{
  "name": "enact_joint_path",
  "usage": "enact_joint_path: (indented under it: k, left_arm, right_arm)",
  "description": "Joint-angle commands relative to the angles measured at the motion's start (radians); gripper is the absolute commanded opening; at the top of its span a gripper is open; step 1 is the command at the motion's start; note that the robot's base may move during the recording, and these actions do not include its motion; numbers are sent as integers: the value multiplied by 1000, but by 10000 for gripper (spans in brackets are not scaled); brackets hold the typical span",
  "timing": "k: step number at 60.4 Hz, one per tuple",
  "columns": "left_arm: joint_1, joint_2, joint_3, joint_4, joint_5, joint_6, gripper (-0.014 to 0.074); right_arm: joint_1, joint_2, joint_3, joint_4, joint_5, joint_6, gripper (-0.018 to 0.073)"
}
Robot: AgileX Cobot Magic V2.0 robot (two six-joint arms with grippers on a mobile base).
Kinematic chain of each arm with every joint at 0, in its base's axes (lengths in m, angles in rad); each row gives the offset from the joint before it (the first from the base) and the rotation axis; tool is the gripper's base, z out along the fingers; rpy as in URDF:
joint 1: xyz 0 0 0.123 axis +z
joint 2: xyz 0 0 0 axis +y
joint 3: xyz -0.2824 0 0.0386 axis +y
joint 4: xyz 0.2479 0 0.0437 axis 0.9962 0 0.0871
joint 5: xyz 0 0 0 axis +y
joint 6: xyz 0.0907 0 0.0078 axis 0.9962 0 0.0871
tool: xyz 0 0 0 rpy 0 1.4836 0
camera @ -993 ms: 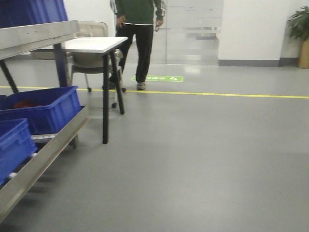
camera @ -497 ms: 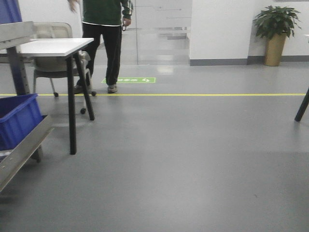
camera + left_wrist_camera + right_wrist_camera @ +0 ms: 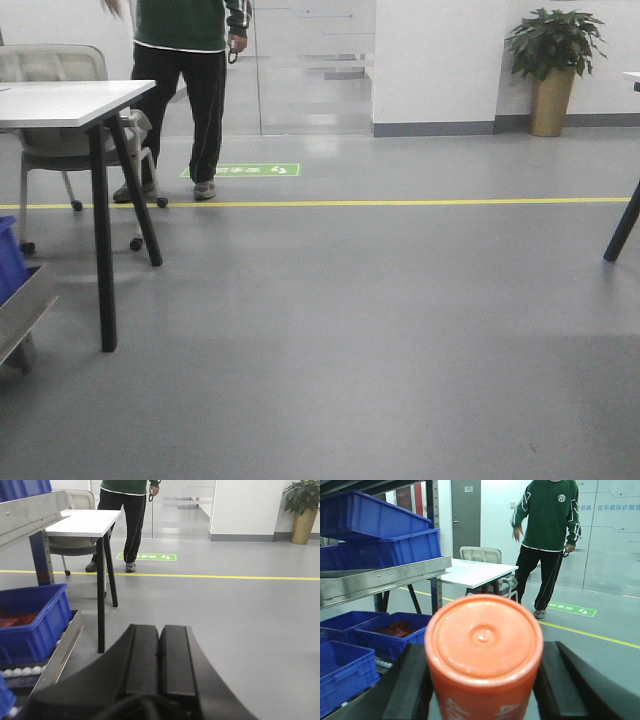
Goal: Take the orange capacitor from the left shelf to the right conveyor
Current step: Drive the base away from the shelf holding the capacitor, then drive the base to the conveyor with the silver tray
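The right gripper (image 3: pixel 484 682) clamps the orange capacitor (image 3: pixel 484 640) between its black fingers (image 3: pixel 409 687), flat top facing the wrist camera, held in the air beside the left shelf (image 3: pixel 380 580) and apart from it. White characters on the cylinder's side are cut off at the lower frame edge and cannot be read. The steel shelf lip carries blue bins (image 3: pixel 395 547) above, with more below. The left gripper (image 3: pixel 159 655) has its two dark pads pressed together with nothing between them, pointing out over grey floor.

Behind, a person (image 3: pixel 547 535) in a dark green sweatshirt stands near a white table (image 3: pixel 477 572) and a pale chair (image 3: pixel 480 555); the chest bears a round white emblem, its letters too small to make out, and white stripes run down the sleeves. A green floor sticker (image 3: pixel 240 170) with white markings, not legible, lies just past a yellow line (image 3: pixel 400 202). Faint lines of text on the glass wall (image 3: pixel 610 510) are unreadable. A potted plant (image 3: pixel 552 45) stands by the far wall
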Motion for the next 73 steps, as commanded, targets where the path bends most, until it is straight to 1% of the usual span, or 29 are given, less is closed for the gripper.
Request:
enact_joint_path:
  k: [1,73]
  left_arm:
    - [-7,-10,28,-6,-88,-6,-125]
    - [-7,-10,28,-6,-88,-6,-125]
  right_arm:
    - [-1,16,-27,1,-96,-8,49]
    - [-1,16,-27,1,-96,-8,49]
